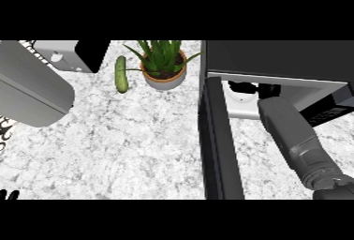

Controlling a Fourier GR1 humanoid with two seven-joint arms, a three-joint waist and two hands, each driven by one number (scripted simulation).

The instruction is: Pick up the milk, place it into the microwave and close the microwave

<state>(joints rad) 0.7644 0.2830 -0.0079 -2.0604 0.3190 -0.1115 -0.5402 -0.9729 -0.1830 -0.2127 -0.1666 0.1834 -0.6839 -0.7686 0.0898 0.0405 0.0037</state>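
From the head view, the right forearm is reaching up the right side of the tabletop (138, 136) and into the open microwave (276, 61), which is sitting at the far right corner. The right hand (252, 88) is showing as a dark shape just inside the opening, and it is sitting by the pale turntable on the light floor of the oven, with no milk to be made out. How the fingers are set is too dark to tell, so whether they are gripping or letting go is unclear. The microwave door (220, 140) is standing open, swung out toward the near edge, edge-on beside the forearm.

The step in hand looks like setting the milk down inside. To do it well, the carton should be standing flat and well behind the door sill before the fingers open, and the hand should then be drawing straight back along the forearm's line, keeping clear of the door.

At the near left corner only the dark tips of the left hand (8, 194) are showing, resting, their state hidden. A cucumber (121, 74) and a potted plant (165, 63) are lying near the far edge, well apart from the work.
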